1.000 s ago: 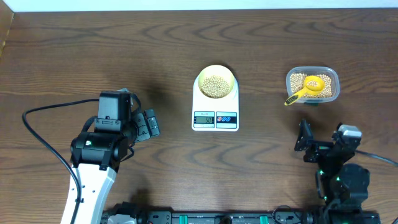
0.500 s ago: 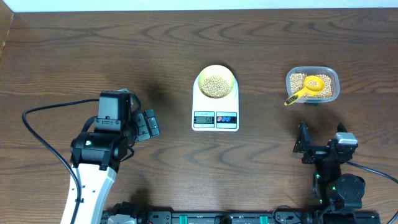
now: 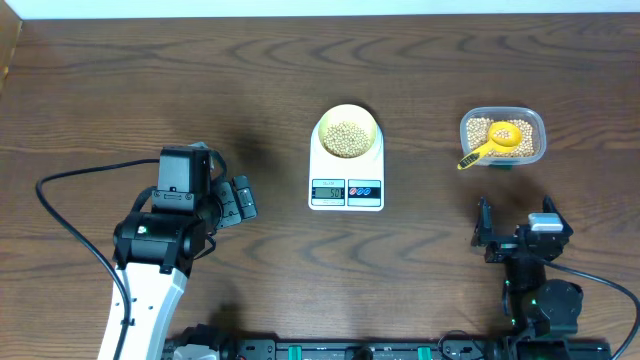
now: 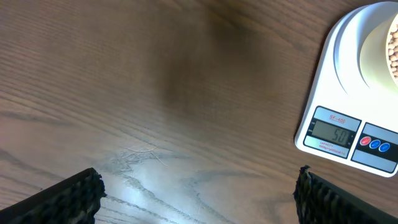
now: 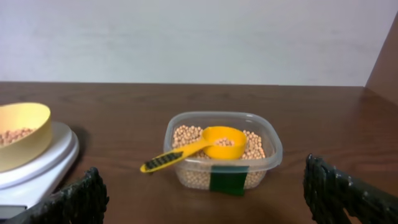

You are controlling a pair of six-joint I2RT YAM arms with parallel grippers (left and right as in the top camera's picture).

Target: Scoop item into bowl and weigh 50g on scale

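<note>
The pale yellow bowl (image 3: 347, 131) holds tan beans (image 3: 346, 139) and stands on the white scale (image 3: 346, 176) at the table's middle. In the left wrist view the scale (image 4: 339, 74) is at the upper right and its display reads 50; the bowl (image 4: 375, 43) shows at the edge. My left gripper (image 3: 243, 200) is open and empty, left of the scale, over bare wood (image 4: 199, 193). My right gripper (image 3: 515, 230) is open and empty, in front of the clear tub (image 5: 224, 177) of beans (image 5: 186, 134). From there, the bowl (image 5: 22, 134) and scale (image 5: 50, 165) sit at the left.
The clear rectangular tub (image 3: 502, 137) stands at the right with a bright yellow scoop (image 3: 495, 141) lying in the beans, its handle over the tub's near left rim. In the right wrist view the scoop (image 5: 217, 142) handle points left. A black cable (image 3: 70, 235) loops left of the left arm.
The right arm has turned its gripper a little in place, still open. The left arm, scale, bowl and tub have not moved.
</note>
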